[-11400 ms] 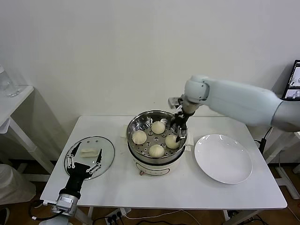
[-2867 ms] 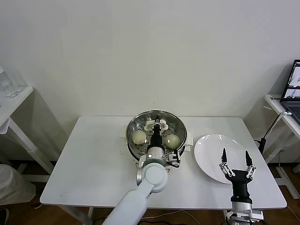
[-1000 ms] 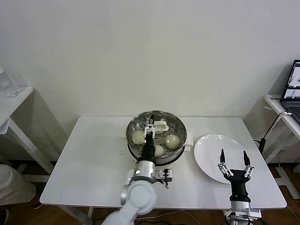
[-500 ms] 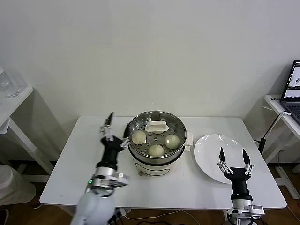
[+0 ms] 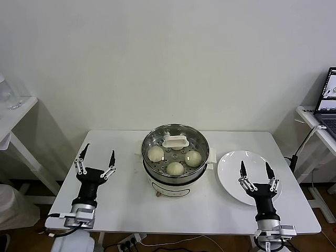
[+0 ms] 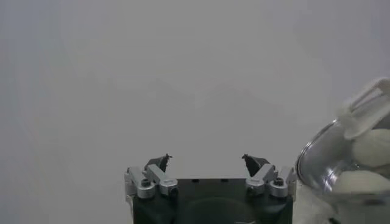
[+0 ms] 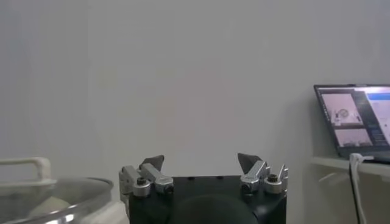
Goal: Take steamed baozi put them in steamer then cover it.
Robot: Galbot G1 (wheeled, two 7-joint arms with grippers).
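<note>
Glass cover [image 5: 175, 149] now seated on the steamer [image 5: 175, 163], cream handle on top toward the back, where 11.4 s ago it lay flat on the bench [image 5: 131, 202] at the left. Steamed baozi [image 5: 156, 153] visible through the glass on the perforated tray; three plainly seen, the fourth probably hidden under the handle. Left claw [image 5: 95, 164], half a second ago raised just beside the pot's left rim, now pulled back high over the left of the bench, fingers spread wide, holding nothing. Right claw [image 5: 256, 174] parked upright in front of the bare white plate [image 5: 236, 157], likewise wide and empty. Laptop [image 7: 356, 122] off to the right on a side shelf. Judged from this: buns in, lid on, task essentially complete; nothing left but to stay clear of the pot.
</note>
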